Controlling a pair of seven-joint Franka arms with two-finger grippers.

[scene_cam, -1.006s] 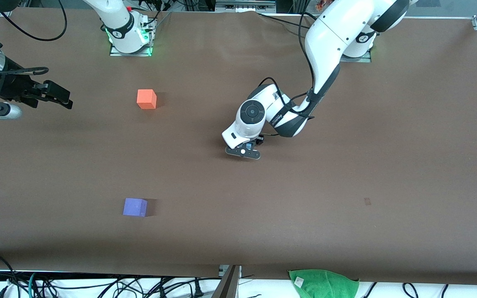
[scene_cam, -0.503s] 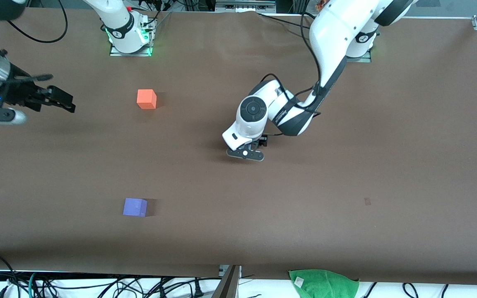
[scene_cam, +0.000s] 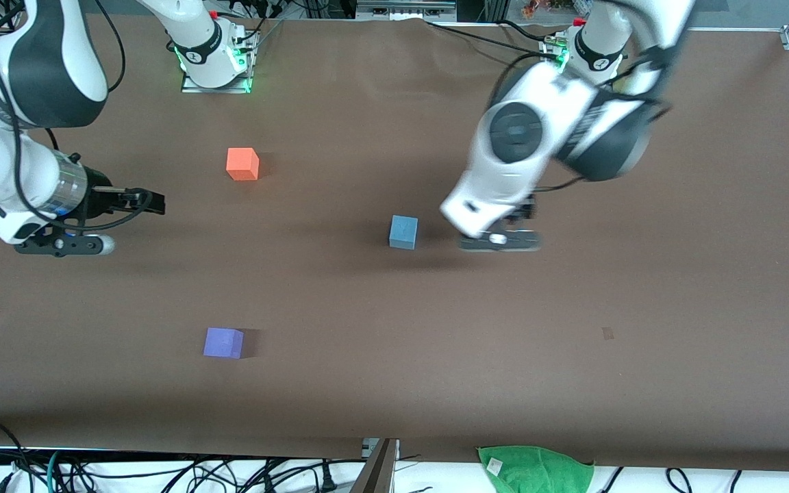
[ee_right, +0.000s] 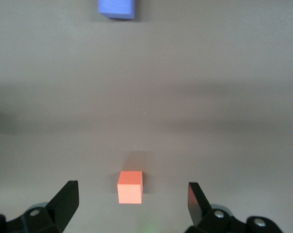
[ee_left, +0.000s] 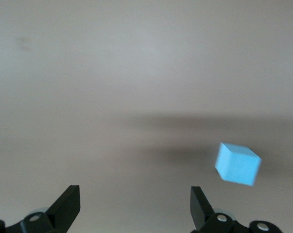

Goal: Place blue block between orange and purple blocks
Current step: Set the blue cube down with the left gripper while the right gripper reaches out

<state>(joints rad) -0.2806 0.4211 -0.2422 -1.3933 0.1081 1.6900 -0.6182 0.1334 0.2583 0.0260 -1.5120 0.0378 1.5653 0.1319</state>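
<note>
The blue block point(scene_cam: 403, 231) sits on the brown table, free of both grippers. It lies toward the left arm's end from the orange block point(scene_cam: 242, 163) and the purple block point(scene_cam: 223, 342). My left gripper point(scene_cam: 501, 236) is up in the air beside the blue block, toward the left arm's end. In the left wrist view it point(ee_left: 135, 213) is open and empty, with the blue block point(ee_left: 237, 163) off to one side. My right gripper point(scene_cam: 151, 200) is open and empty near the right arm's end. The right wrist view point(ee_right: 131, 213) shows the orange block point(ee_right: 130, 187) and the purple block point(ee_right: 116, 8).
A green cloth point(scene_cam: 535, 468) lies past the table's edge nearest the front camera. Cables hang along that edge. The arm bases stand at the table's farthest edge.
My left gripper has let go of the blue block, risen and swung toward the left arm's end, uncovering the block. My right gripper has moved in toward the middle of the table.
</note>
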